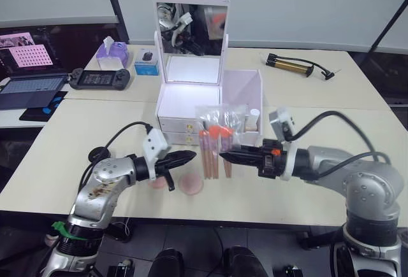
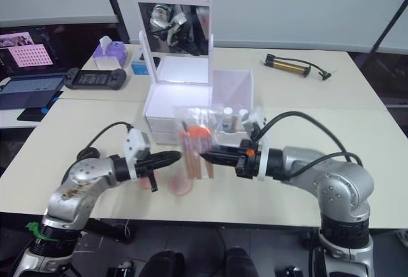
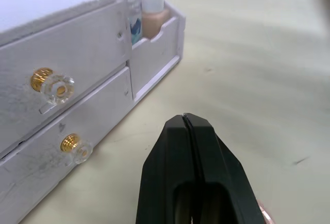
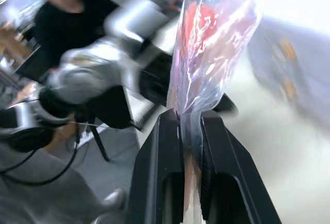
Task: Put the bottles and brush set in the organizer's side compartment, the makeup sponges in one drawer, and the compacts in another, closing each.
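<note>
The white organizer (image 1: pixel 190 89) stands mid-table with its mirror upright and both gold-knobbed drawers (image 3: pixel 56 87) shut. The side compartment (image 1: pixel 245 92) is on its right. In that compartment's front section stand the two bottles, the clear teal-labelled one (image 3: pixel 135 24) and the beige one (image 3: pixel 154 22). My right gripper (image 1: pixel 224 156) is shut on the brush set (image 1: pixel 217 134), holding the pouch upright in front of the drawers. My left gripper (image 1: pixel 190 156) is shut and empty, just left of the pouch. Two makeup sponges (image 1: pixel 191 184) (image 1: pixel 156 183) lie on the table below it. A black round compact lies beside my left arm.
A gold-and-black hand pump (image 1: pixel 294 67) lies at the back right. Behind the organizer to the left are a purple tissue box (image 1: pixel 111 53), a small blue box (image 1: pixel 147 63), a game controller (image 1: pixel 101 78) and a laptop (image 1: pixel 29 89). A robot arm is reflected in the mirror.
</note>
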Tool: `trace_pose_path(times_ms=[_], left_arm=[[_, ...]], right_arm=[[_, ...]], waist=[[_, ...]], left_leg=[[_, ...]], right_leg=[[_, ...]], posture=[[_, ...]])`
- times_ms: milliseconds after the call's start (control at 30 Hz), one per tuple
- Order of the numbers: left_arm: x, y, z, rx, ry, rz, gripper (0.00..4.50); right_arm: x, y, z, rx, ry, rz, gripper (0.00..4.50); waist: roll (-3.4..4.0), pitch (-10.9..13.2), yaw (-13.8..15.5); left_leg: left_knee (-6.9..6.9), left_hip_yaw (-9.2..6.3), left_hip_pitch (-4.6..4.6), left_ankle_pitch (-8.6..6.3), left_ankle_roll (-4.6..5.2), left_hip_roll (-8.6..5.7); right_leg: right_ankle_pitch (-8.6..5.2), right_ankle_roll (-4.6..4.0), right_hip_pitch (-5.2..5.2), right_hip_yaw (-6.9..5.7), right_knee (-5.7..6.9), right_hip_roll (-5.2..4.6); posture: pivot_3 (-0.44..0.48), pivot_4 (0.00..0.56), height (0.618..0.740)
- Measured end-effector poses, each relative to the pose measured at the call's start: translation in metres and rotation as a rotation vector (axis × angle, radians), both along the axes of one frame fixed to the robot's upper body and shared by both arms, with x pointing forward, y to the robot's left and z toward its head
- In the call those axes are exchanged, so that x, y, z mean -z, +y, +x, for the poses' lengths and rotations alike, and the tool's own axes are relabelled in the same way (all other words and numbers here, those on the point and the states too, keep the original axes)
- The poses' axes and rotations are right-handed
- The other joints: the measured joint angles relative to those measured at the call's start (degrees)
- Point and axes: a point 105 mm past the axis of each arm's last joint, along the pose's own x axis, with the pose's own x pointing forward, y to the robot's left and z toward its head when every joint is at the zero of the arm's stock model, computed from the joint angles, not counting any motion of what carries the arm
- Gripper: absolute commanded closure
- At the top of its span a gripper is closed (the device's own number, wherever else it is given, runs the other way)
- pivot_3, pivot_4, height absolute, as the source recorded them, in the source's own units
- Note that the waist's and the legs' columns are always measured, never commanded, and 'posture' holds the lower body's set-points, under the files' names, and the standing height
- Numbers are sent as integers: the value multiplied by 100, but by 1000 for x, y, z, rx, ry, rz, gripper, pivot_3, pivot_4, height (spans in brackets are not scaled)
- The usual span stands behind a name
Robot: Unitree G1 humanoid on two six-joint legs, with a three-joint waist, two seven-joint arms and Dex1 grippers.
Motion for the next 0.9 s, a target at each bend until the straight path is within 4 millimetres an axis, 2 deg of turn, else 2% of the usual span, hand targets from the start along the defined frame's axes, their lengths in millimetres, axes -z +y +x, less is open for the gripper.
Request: trace_pose_path(times_ms=[67, 133, 267, 367, 467, 633, 767, 900], left_arm=[[-12, 11, -1, -10, -7, -33, 4500], [-25, 25, 0, -37, -38, -35, 4500], [-49, 47, 0, -93, -83, -30, 4500], [-67, 45, -1, -94, -122, -51, 4500], [-79, 33, -8, -48, -141, -58, 4500], [-77, 23, -16, -19, -88, -71, 4500], [-78, 20, -18, -37, -93, -66, 4500], [-77, 21, -18, -52, -85, -55, 4500]], right_arm=[[-25, -4, 14, 47, -117, 17, 4492], [-44, -17, 36, 137, -178, 34, 4492], [-64, -54, 81, 364, -378, -17, 4492], [-69, -63, 112, 387, -411, -24, 4492], [-61, -65, 141, 395, -476, -97, 4492], [-33, -59, 172, 367, -484, -201, 4492], [-22, -48, 184, 361, -502, -235, 4492], [-8, -35, 188, 354, -475, -232, 4492]], waist=[[0, 0, -4], [0, 0, 2], [0, 1, 45], [-2, 2, 14], [-1, 2, -7], [7, 13, -38], [8, 14, -61], [9, 14, -69]], left_leg=[[-1, 1, 7, 0, 0, 0], [-2, 4, 6, 0, 0, 0], [-2, 24, -4, 0, 0, -6], [1, 40, 4, 1, 0, -5], [-11, 49, 12, 1, 0, -2], [-15, 60, 10, 5, -7, 2], [-16, 66, 18, 8, -12, 4], [-16, 69, 19, 11, -18, 6]], right_leg=[[0, -1, 3, 0, 0, 3], [0, -3, 2, 0, -3, 3], [0, -2, 0, -8, -11, -7], [2, -4, 3, -2, -6, -5], [-1, -8, 3, 1, -6, 1], [1, -11, -4, 6, -2, 2], [1, -12, 0, 9, 2, 0], [1, -13, 1, 7, 2, -2]], posture=[[0, 150, 732], [0, 150, 732], [0, 150, 732], [0, 150, 732], [0, 150, 732], [0, 150, 732], [0, 150, 732], [0, 150, 732]])
